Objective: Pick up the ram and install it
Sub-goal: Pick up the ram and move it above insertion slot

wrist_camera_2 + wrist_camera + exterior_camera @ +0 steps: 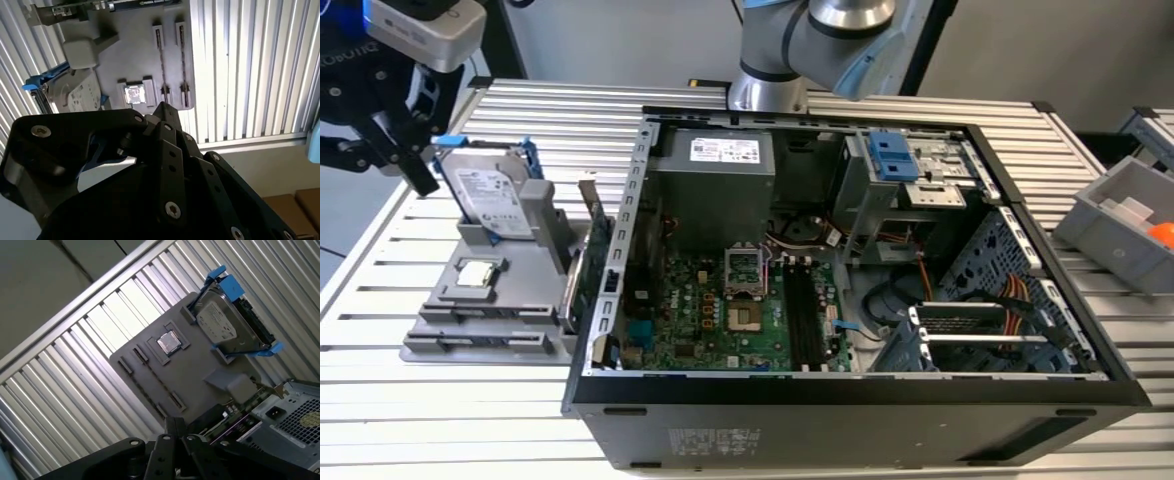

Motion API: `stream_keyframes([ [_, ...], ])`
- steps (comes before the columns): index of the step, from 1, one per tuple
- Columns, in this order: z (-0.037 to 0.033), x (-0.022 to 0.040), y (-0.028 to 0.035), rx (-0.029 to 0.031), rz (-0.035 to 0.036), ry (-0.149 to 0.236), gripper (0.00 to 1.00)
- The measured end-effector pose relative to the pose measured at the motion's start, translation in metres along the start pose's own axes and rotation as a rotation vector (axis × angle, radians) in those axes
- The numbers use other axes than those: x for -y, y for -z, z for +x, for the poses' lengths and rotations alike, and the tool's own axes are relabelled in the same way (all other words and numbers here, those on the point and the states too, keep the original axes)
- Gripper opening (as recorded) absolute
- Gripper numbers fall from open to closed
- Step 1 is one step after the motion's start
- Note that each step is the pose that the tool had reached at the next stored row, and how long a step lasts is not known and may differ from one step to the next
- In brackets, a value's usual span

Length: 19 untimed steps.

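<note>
The gripper (422, 186) hangs high over the near part of the grey holder (514, 300) at the exterior view's left, with its tip well away from the upright hard drive (494, 200). In both wrist views its fingers (170, 424) look drawn together into a single tip, with nothing seen between them. Open air lies all round the tip. The upright things below are the drive with its blue clips and, towards the exterior view's right, the tall expansion card (596, 260), which stands on edge between the holder and the wall of the computer case (854, 410). A small square chip (478, 272) sits in its pocket nearer than the drive. The ram cannot be picked out for certain. In the second wrist view, thin dark lines run along the holder's two narrow grooves (161, 60), and whether they are the ram seen edge-on cannot be told. The case lies open-sided, with its black memory slots (803, 320) near the middle of the board and room above them. Everything rests on a slatted metal table (454, 420). The arm's base (767, 92) stands at the far side, and a grey bin (1121, 220) is at the exterior view's right.
</note>
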State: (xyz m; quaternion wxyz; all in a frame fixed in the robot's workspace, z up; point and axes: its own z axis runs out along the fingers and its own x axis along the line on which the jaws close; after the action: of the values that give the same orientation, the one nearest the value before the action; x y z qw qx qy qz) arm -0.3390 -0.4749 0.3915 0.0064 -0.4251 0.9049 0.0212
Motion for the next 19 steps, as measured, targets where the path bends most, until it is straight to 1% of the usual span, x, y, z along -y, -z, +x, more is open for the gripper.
stream_keyframes([
  [7, -0.0003, 0.0004, 0.0, -0.0017, -0.002, 0.059, 0.0],
  [19, -0.0005, 0.0006, 0.0, -0.0054, -0.0056, 0.174, 0.0],
])
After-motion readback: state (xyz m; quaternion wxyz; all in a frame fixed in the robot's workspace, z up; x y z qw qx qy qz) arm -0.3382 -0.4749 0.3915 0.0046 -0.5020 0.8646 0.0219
